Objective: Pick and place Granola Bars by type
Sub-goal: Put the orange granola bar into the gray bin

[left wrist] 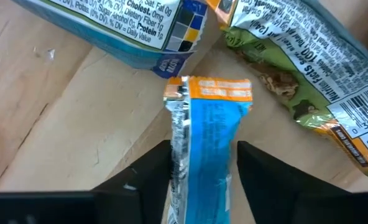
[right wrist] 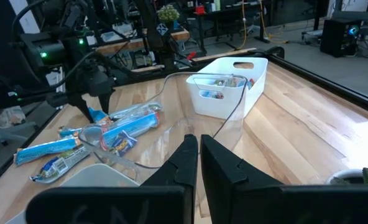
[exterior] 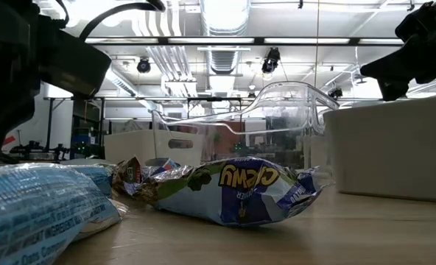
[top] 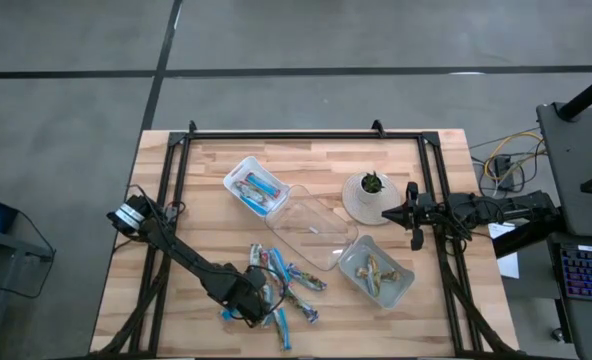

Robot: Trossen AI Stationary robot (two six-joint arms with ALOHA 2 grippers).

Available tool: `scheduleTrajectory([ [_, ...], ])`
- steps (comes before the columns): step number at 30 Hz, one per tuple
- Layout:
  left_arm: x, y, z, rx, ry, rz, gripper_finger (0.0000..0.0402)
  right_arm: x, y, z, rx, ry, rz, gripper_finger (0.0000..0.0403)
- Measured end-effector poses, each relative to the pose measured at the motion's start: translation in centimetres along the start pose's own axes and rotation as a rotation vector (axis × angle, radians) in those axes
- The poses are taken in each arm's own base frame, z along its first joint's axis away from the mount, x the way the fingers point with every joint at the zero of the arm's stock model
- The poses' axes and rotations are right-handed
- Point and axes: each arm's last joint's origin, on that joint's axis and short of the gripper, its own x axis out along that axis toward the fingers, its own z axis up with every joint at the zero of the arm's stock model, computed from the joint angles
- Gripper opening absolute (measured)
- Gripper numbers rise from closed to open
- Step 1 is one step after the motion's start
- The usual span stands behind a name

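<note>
Several granola bars (top: 288,287) lie loose in a heap on the wooden table near its front edge. My left gripper (top: 244,296) points down at the heap's left side. In the left wrist view it (left wrist: 204,155) is open around a bright blue bar with an orange end (left wrist: 207,118), which lies flat on the wood. A silvery-blue bar (left wrist: 122,25) and a greenish-tan bar (left wrist: 296,68) lie just beyond it. My right gripper (top: 413,216) waits shut at the table's right side, beside the plant, and holds nothing. My left gripper has one open finger (left wrist: 150,171) on either side of the blue bar (left wrist: 184,155), short of its orange end. The fingers come from above, pointing down, and stand across the bar. The bar lies flat on the table.
A white tray with blue bars (top: 238,176) stands at the back left. A clear tray (top: 311,232) sits in the middle. A third tray (top: 401,285) holds tan bars at the right. A potted plant (top: 369,195) stands behind that tray. Bare wood lies left of the heap.
</note>
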Motion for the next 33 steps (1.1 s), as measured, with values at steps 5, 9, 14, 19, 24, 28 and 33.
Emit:
scheduleTrajectory([
  [5, 0.0, 0.0, 0.0, 0.001, 0.007, -0.003, 0.0111, 0.0, 0.0, 0.0, 0.0, 0.0, 0.0, 0.0013],
  [9, 0.0, 0.0, 0.0, 0.013, 0.008, -0.003, 0.0085, 0.0, 0.0, 0.0, 0.0, 0.0, 0.0, 0.0013],
  [14, 0.0, 0.0, 0.0, 0.018, 0.009, -0.003, 0.0078, 0.0, 0.0, 0.0, 0.0, 0.0, 0.0, 0.0013],
  [19, 0.0, 0.0, 0.0, 0.018, 0.009, -0.003, 0.0078, 0.0, 0.0, 0.0, 0.0, 0.0, 0.0, 0.0013],
  [24, -0.7, 0.0, 0.0, 0.017, 0.012, -0.02, 0.0078, 0.0, 0.0, 0.0, 0.0, 0.0, 0.0, 0.0013],
  [28, -2.2, 0.0, 0.1, 0.015, 0.004, -0.042, 0.0078, 0.0, 0.0, 0.0, 0.0, 0.0, 0.0, 0.0013],
  [33, -3.4, 0.5, 0.3, 0.007, -0.006, -0.037, 0.0078, 0.0, 0.0, 0.0, 0.0, 0.0, -0.001, 0.0013],
])
